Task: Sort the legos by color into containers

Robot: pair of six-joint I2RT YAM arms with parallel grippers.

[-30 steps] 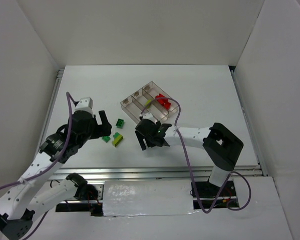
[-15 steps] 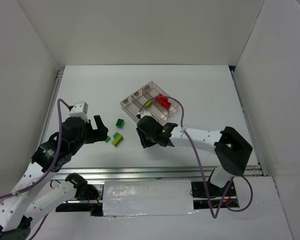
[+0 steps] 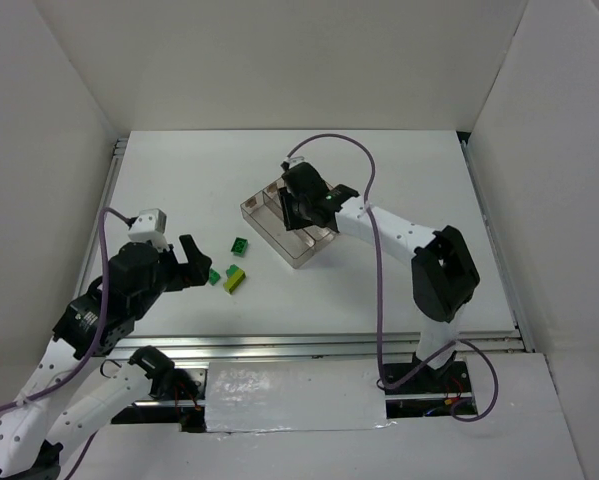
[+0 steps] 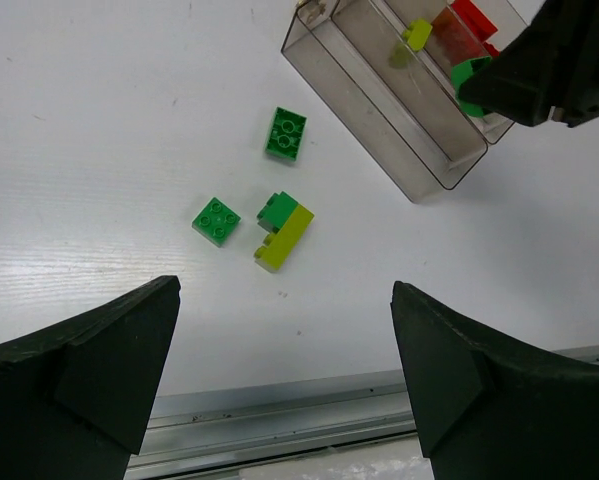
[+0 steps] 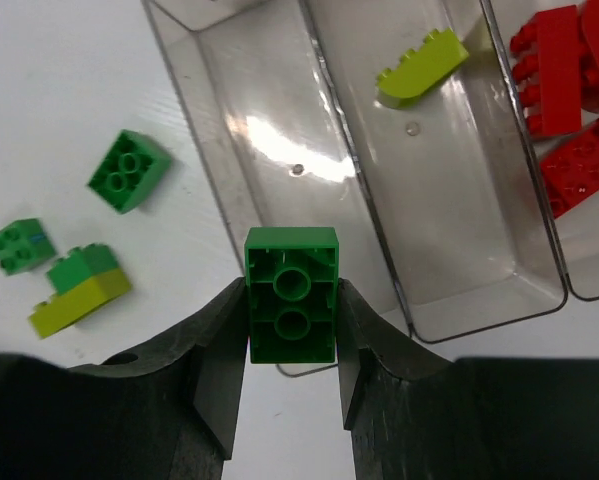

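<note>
Three long compartments make up one clear brownish tray, which sits at an angle near the middle of the white surface. Going by the right wrist view, the middle compartment has a single yellow-green brick lying toward its far end. The right-hand one holds a bunch of red bricks bunched together; can't get a count since they run off the frame. The right pincer is clenched on a dark green brick, a finger on each long side and the hollow underside facing its camera, lined up over the near end of the left compartment. That arm is stretched out from its base across the surface, wrist tipped down at the tray. Loose on the surface left of the tray are a green square brick, a small green brick and a green-and-yellow-green pair stuck together. The left pincer is spread wide with nothing in it, hovering over the near-left part of the surface. Those three loose ones sit between its fingers in its own view, and that arm is folded with the elbow bent.
</note>
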